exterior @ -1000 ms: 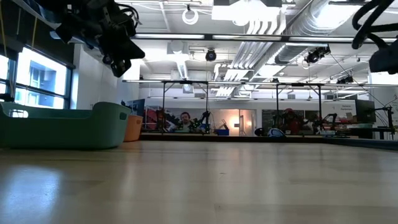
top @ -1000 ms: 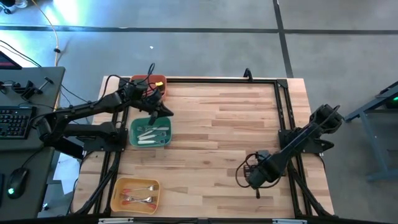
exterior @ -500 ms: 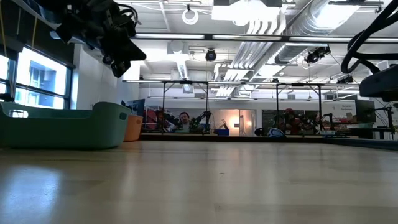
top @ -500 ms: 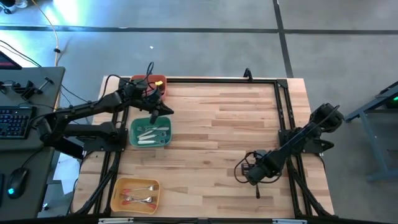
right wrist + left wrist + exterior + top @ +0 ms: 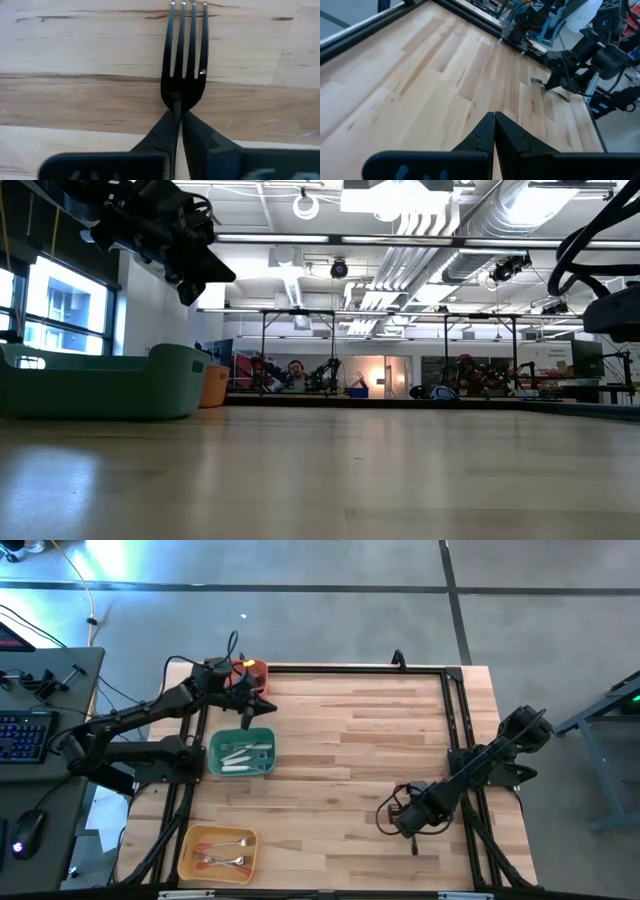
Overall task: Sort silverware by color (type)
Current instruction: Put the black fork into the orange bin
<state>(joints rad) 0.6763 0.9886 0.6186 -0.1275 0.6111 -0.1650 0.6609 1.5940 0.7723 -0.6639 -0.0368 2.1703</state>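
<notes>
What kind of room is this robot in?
Probably a robotics lab or workshop. Past the wooden table more framed workbenches stand under bare ceiling ducts, and a desk with a keyboard sits beside the left arm.

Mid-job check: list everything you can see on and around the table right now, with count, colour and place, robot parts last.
black fork: one, black, near the table's right front, gripped at its neck
green bin: one, green, left side of the table; holds white-handled silverware, count unclear
yellow bin: one, yellow-orange, front left corner; holds orange-handled silverware, count unclear
orange-red bin: one, far left corner, mostly hidden by the left arm
table: one, light wood, black frame
keyboard: one, dark, on the desk left of the table
left hand: shut, empty, raised over the far left corner
right hand: shut on the black fork, low at the right front
</notes>
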